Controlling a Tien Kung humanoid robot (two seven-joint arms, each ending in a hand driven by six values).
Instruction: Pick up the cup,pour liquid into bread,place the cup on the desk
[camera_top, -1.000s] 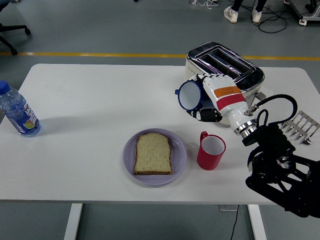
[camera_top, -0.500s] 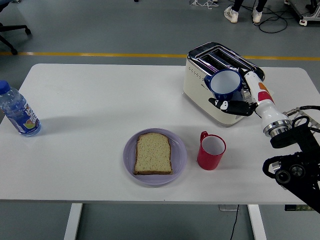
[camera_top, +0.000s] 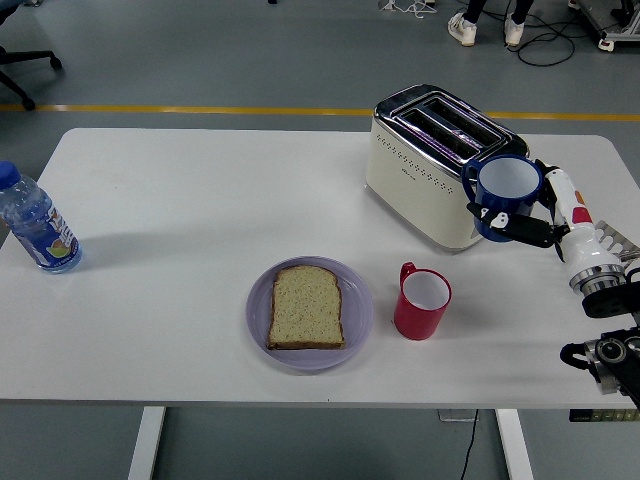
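Blue cup (camera_top: 508, 182), white inside, is held upright with its mouth facing up, above the right part of the white surface (camera_top: 200, 200). The right robot hand (camera_top: 520, 222) is closed on it: black fingers (camera_top: 500, 216) wrap the lower wall of the cup, and the white forearm runs from there down toward the right edge of the picture. The cup's base does not touch the surface.

Head view, places taken from that robot hand:
- A cream and chrome toaster (camera_top: 435, 160) stands just to its left, its right end touching or nearly touching the held cup; which of the two cannot be told.
- A red mug (camera_top: 422, 301) stands on the surface below and to the left, near the hand, upright, handle turned to the far left side.
- A lilac plate (camera_top: 310, 314) lies further left, just beside the red mug, carrying one slice of bread (camera_top: 307, 307) lying flat.
- A water bottle (camera_top: 36, 225) with a blue cap stands well apart, at the far left edge of the surface.
- A metal rack (camera_top: 622, 243) shows partly, just to the right, behind the wrist.

Liquid inside the blue cup cannot be made out.
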